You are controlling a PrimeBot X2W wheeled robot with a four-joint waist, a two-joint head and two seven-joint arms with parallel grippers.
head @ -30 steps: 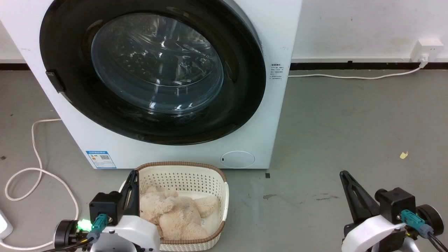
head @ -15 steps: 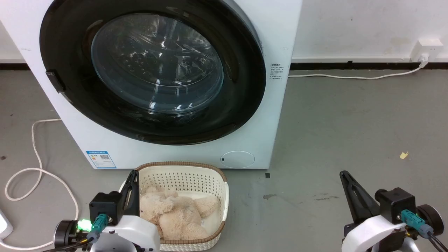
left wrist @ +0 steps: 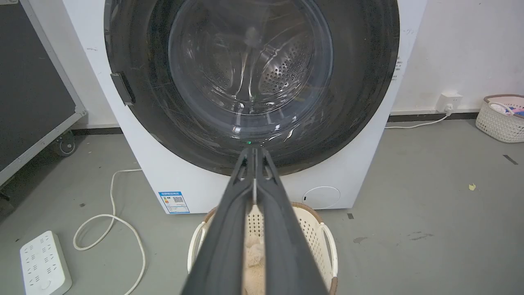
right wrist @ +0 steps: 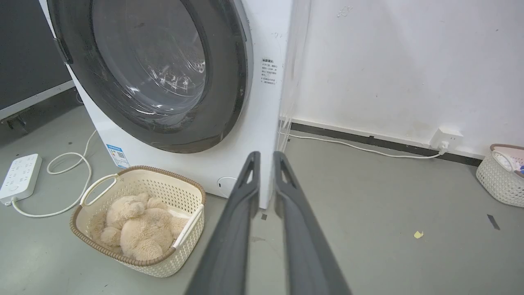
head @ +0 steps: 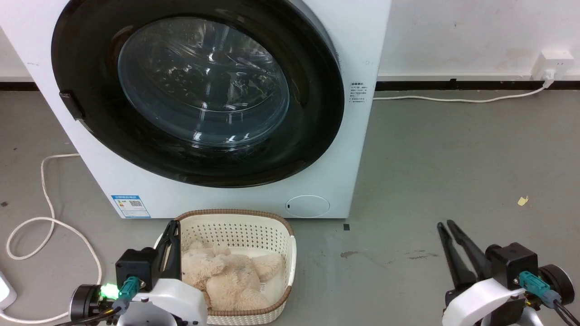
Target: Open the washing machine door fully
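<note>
Nearest, at the lower left, the left gripper (head: 173,223) is hovering by the left rim of a white laundry basket (head: 290,253), its two dark fingers pressed together on nothing. At the lower right, the right gripper (head: 444,223) is hovering over bare grey floor (head: 453,158), its fingers showing only a narrow gap, with nothing between them. A cream plush toy (head: 226,276) is lying inside the basket, which is sitting just in front of the washing machine (head: 362,45). Beyond it, the washing machine door (head: 199,90) is sitting closed, flush against the machine's white front and well apart from both grippers. A white cable (head: 45,217) is curling on the floor at the left. Far right, a wall socket (head: 553,63) is sitting low on the wall.
</note>
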